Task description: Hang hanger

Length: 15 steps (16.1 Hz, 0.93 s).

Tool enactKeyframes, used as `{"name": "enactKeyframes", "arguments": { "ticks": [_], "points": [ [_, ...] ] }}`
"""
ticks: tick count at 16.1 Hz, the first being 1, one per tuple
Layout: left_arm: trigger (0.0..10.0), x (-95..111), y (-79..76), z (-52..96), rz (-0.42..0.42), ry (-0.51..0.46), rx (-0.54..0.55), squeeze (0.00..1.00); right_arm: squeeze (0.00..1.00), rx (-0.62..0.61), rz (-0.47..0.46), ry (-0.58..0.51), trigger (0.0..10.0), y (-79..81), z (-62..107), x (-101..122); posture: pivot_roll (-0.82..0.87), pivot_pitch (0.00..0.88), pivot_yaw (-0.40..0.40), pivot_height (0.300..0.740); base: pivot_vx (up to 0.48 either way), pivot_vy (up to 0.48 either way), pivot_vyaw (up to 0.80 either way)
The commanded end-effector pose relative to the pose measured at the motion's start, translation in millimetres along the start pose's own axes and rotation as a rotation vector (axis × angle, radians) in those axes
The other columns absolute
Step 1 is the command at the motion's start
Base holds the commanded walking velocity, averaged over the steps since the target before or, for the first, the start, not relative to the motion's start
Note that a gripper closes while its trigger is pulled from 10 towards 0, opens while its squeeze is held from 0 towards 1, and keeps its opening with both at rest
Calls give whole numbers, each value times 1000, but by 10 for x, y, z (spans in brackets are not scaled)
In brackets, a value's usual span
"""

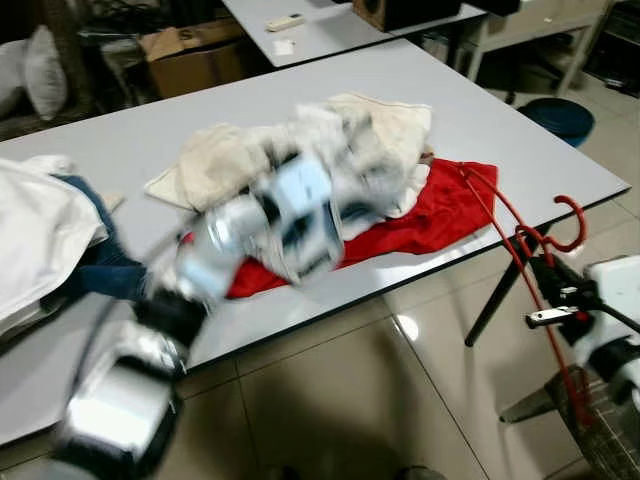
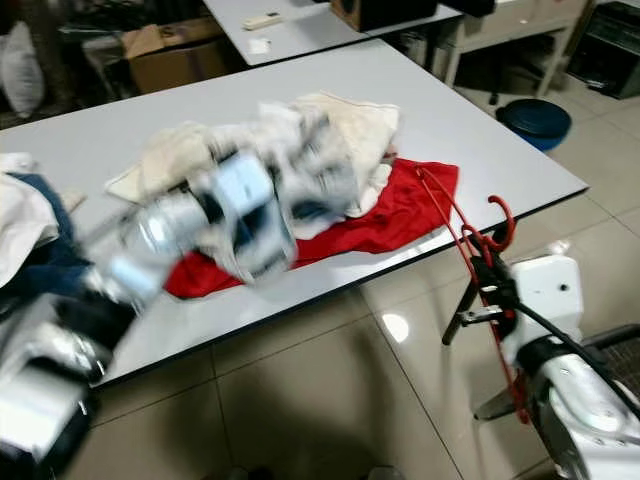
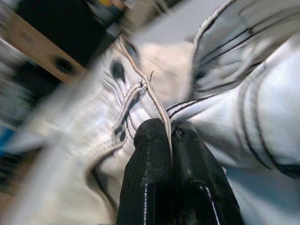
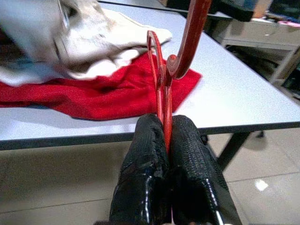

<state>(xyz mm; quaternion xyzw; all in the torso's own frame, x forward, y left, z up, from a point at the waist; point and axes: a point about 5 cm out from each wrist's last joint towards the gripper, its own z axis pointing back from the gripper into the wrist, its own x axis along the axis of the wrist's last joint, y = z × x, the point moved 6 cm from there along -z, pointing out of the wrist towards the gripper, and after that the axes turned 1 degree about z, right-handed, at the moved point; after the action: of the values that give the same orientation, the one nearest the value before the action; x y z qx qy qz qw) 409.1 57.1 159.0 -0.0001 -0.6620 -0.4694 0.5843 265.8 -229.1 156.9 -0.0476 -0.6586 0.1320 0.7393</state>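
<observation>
My right pincer [image 4: 165, 136] was pressed together on the red hanger [image 1: 520, 240], pinching its thin wire just below the neck. The hook [image 1: 572, 222] curled above the black fingers off the near right corner of the desk [image 1: 520, 130], and the long leg of the frame ran back up onto the red cloth [image 1: 440, 215]. Gripping near the neck, I judged, left the hook free to catch on a rail.

My left pincer [image 3: 168, 136] was closed on a fold of a white garment with dark stripes [image 3: 243, 117], a pale cord [image 3: 154, 101] caught between the fingertips. The garment [image 1: 300, 205] was held up over the heap of cream cloths [image 1: 225, 155] in the middle of the desk, well apart from the hanger; it looked to me as though the garment was meant to go onto the hanger first, so the hanging itself was not yet begun.

The head views were smeared around my left arm [image 1: 215, 250], so the grasp there could not be read from them; the left wrist view showed the pinch plainly, seam and cord included. The right wrist view showed the wire lying straight between the fingers and the hook rising past the desk edge. The head views added the wider setting: a blue and white bundle of clothes [image 1: 60, 235] at the far left of the desk and a second desk [image 1: 330, 30] behind.
</observation>
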Motion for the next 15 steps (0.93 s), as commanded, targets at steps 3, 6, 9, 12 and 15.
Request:
{"name": "enactKeyframes", "arguments": {
  "ticks": [3, 6, 9, 12, 15],
  "points": [
    [10000, -56, 14, 73, 200, 6, -6, 1000, 0, 11, 3, -14, 10000, 40, -26, 3, -203, 49, 122, 740, 0, 0, 0],
    [10000, -91, 229, 115, 335, 29, 90, 1000, 0, 23, 10, -16, 10000, 34, -19, -7, -205, 45, 120, 740, 0, 0, 0],
    [10000, -136, 182, 87, 325, 60, 82, 1000, 0, 26, 19, -21, 10000, 22, -20, 8, -216, 37, 119, 740, 0, 0, 0],
    [10000, -93, -80, 48, 353, 58, -31, 1000, 0, 29, 24, -23, 10000, 20, -19, 9, -221, 33, 120, 740, 0, 0, 0],
    [10000, -301, -45, 29, 232, 155, 27, 0, 0, 42, 35, -24, 10000, 40, -17, 20, -230, 28, 119, 740, 0, 0, 0]
  ]
}}
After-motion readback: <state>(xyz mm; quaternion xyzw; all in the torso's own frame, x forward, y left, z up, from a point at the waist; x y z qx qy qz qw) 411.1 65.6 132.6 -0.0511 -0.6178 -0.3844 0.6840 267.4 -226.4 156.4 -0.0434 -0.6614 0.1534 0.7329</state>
